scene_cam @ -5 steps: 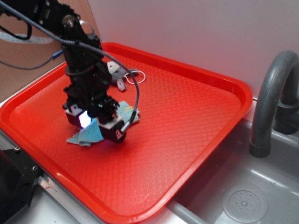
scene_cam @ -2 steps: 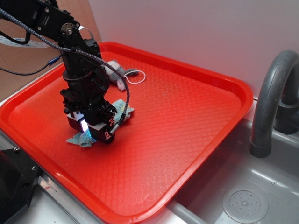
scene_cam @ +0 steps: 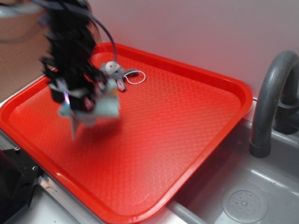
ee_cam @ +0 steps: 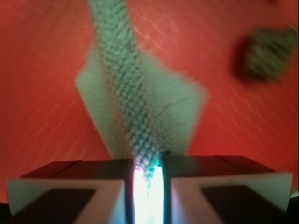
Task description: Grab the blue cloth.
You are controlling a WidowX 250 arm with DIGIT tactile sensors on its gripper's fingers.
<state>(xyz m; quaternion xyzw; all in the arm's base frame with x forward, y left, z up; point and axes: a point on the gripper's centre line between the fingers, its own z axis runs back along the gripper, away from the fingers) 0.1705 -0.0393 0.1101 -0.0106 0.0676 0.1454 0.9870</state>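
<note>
In the exterior view the gripper sits in the left part of the frame, blurred, above the left half of a red tray. The blue cloth hangs from it, clear of the tray floor, with one corner trailing down to the lower left and the wider part spread to the right. The blur hides the fine detail of the grasp here.

The wrist view shows it better. The two fingers lie along the bottom edge of the frame, drawn close together with only a narrow bright slot between them, and the gripper pinches the blue cloth in that slot. From the pinch the cloth stretches up the frame as a long twisted band with a broader fold to each side, over the red tray surface. In the upper right of this view lies a dark, blurred lump on the tray, apart from the cloth.

Back in the exterior view, a grey toy mouse with a white cord loop lies on the tray at upper centre-left, just beside the arm. To the right of the tray stands a grey tap over a grey sink with a round drain.
</note>
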